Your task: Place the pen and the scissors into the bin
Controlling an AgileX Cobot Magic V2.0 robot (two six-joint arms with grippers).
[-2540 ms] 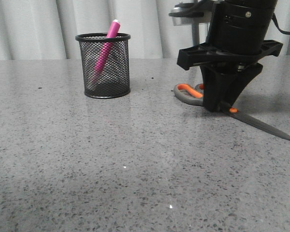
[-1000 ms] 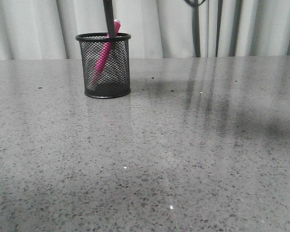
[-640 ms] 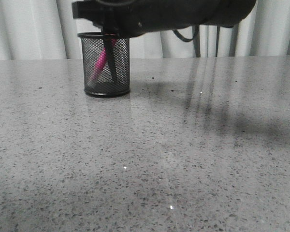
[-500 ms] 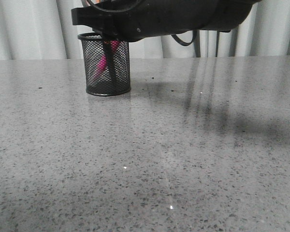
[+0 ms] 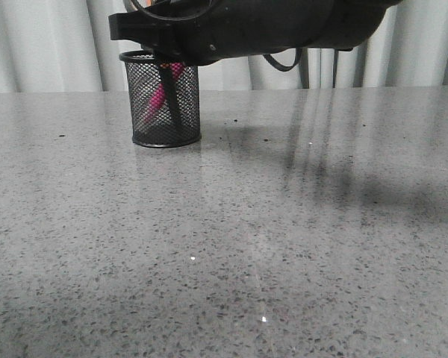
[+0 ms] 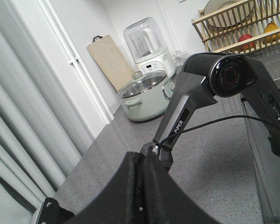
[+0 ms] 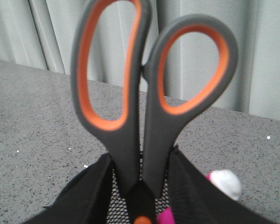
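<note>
Counter (image 5: 284, 246): grey speckled stone, glossy.
Curtain (image 5: 45, 45): pale, pleated, along the counter's far edge.

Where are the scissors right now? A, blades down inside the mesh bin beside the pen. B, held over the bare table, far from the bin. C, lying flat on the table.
A: the scissors' blades run down inside the bin beside the pen, handles sticking up above its rim.

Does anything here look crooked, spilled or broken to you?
Nothing looks spilled or broken. The mesh cup stands upright on the table. The pink pen leans inside it, and the scissors stand blades-down in it, handles up between the right gripper fingers. That tilt looks normal.
</note>
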